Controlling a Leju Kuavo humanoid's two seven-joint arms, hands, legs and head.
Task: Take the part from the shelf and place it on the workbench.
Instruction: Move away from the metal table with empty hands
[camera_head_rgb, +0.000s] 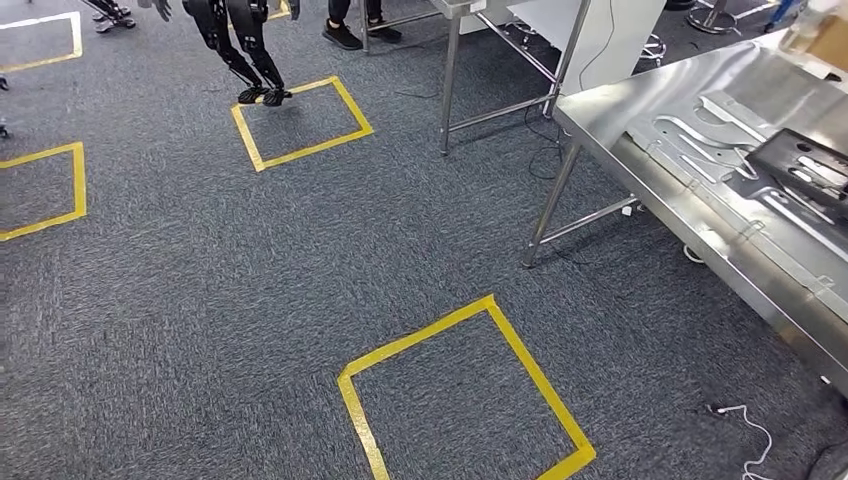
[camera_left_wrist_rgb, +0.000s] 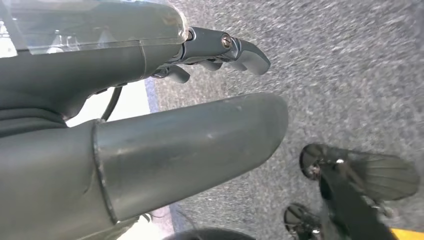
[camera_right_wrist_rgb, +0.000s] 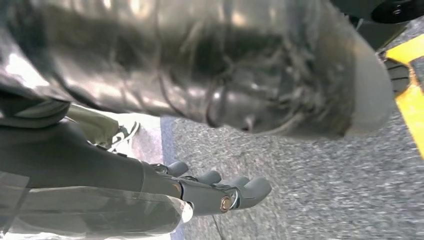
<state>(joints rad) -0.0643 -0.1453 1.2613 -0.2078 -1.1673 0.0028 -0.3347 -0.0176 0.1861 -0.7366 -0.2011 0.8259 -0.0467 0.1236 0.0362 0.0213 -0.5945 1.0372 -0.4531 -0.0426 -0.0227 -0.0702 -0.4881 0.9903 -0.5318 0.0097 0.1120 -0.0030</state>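
Observation:
The steel workbench (camera_head_rgb: 640, 100) stands at the right of the head view. Flat silver parts (camera_head_rgb: 700, 140) and a dark part (camera_head_rgb: 800, 165) lie on it. My left hand (camera_left_wrist_rgb: 150, 65) hangs over grey carpet, its fingers (camera_left_wrist_rgb: 245, 52) stretched out and well apart from the thumb (camera_left_wrist_rgb: 200, 145), with nothing between them. My right hand (camera_right_wrist_rgb: 150, 185) hangs the same way. Its fingers (camera_right_wrist_rgb: 245, 192) are straight, carpet shows between them and the glossy thumb (camera_right_wrist_rgb: 250, 75), and it holds nothing.
A yellow tape square (camera_head_rgb: 420, 340) marks the carpet just ahead, with others further left and back. The workbench leg (camera_head_rgb: 550, 205) and a second table frame (camera_head_rgb: 450, 90) stand at mid right. Another robot's legs (camera_head_rgb: 245, 50) and a person's shoes (camera_head_rgb: 345, 35) are at the back. A white cable (camera_head_rgb: 745, 420) lies near the bench.

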